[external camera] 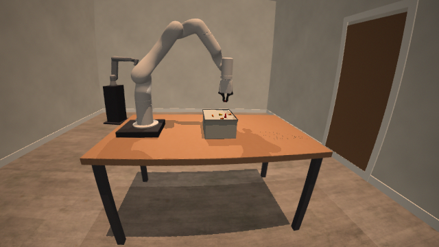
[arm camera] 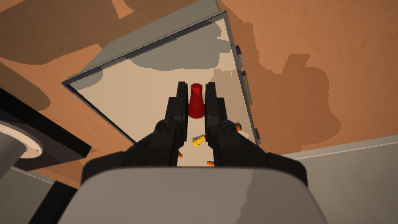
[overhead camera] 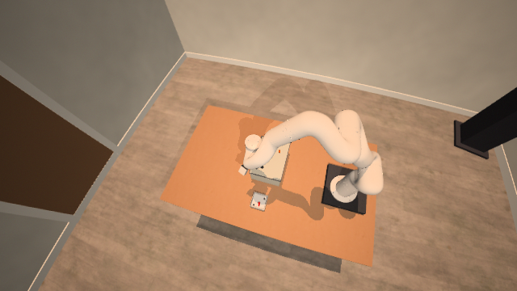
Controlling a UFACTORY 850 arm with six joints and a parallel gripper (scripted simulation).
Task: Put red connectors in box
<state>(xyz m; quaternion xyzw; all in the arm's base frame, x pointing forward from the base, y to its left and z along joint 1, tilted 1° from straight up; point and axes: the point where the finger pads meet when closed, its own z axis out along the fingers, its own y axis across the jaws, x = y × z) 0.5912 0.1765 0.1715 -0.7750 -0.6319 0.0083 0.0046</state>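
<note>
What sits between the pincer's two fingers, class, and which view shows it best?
A red connector is clamped between the pincer fingers, raised above the tool case lid. The wrist view shows it plainly; in the exterior view it is too small to tell.

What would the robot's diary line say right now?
gripper: shut on red connector | position: raised above case | box: one red already inside | next: likely carry to box
</note>
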